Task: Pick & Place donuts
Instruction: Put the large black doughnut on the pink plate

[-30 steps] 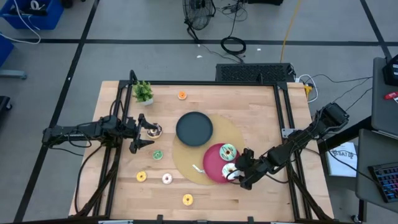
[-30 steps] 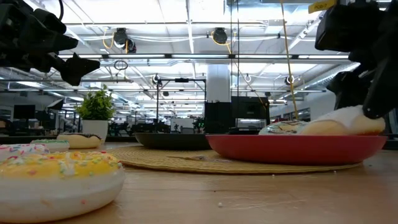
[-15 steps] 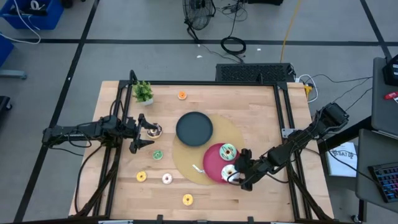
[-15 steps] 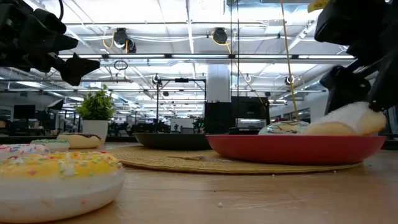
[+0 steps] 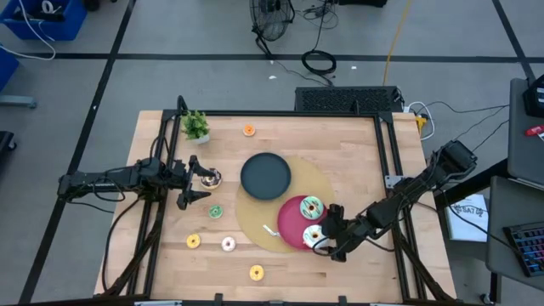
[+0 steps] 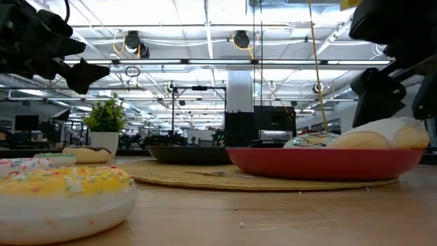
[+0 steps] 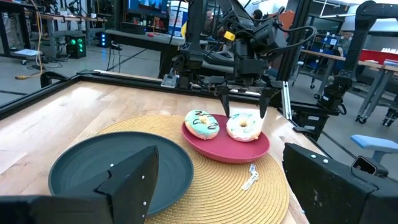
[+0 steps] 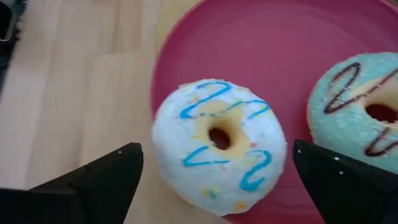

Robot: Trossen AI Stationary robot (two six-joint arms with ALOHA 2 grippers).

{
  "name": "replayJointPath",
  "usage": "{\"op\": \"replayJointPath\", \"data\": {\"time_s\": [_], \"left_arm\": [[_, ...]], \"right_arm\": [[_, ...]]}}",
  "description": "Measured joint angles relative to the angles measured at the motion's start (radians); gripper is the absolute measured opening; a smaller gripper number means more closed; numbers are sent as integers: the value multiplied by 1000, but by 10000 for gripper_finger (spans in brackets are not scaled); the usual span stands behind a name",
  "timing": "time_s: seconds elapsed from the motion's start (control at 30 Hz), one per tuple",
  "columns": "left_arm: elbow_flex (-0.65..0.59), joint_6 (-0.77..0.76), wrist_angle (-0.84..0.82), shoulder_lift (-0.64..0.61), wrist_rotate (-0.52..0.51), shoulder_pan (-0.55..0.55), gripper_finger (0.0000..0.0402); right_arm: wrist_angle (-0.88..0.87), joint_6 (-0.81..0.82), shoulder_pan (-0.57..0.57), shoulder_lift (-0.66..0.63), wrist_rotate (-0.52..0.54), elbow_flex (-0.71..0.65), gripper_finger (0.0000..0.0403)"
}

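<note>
My right gripper (image 8: 221,186) is open and stands just over the white-iced donut (image 8: 219,144), one finger on either side, touching nothing. That donut lies flat at the near-right rim of the red plate (image 5: 291,223), partly over the edge. The mint-green donut (image 5: 311,206) lies beside it on the plate. My left gripper (image 5: 197,181) hangs open above the table's left part, next to the chocolate donut (image 5: 210,178). Small orange (image 5: 248,130), green (image 5: 215,212), yellow (image 5: 193,241) and pink (image 5: 228,244) donuts lie on the wood.
The black plate (image 5: 265,174) and the red plate sit on a round woven mat (image 5: 255,223). A potted plant (image 5: 195,125) stands at the far left corner. Another yellow donut (image 5: 256,273) lies near the table's near edge. Bare wood shows to the far right.
My right gripper has opened, let go of the white-iced donut and drawn back a little toward the near right. The donut was between the fingers; it still lies on the red plate's rim.
</note>
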Motion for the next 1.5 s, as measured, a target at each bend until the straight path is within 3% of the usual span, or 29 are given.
{"op": "replayJointPath", "data": {"time_s": [0.27,0.4,1.0,1.13,1.23,1.5], "left_arm": [[0,0,0,0,0,0,335],[0,0,0,0,0,0,335],[0,0,0,0,0,0,335],[0,0,0,0,0,0,335],[0,0,0,0,0,0,335],[0,0,0,0,0,0,335]], "right_arm": [[2,-133,13,-107,2,0,376],[-33,-56,5,-121,12,0,342],[-62,-114,-37,-120,54,0,71],[-61,-189,-37,-120,106,0,15],[-48,-300,-39,-120,131,0,7],[135,-803,-61,-120,235,0,53]]}}
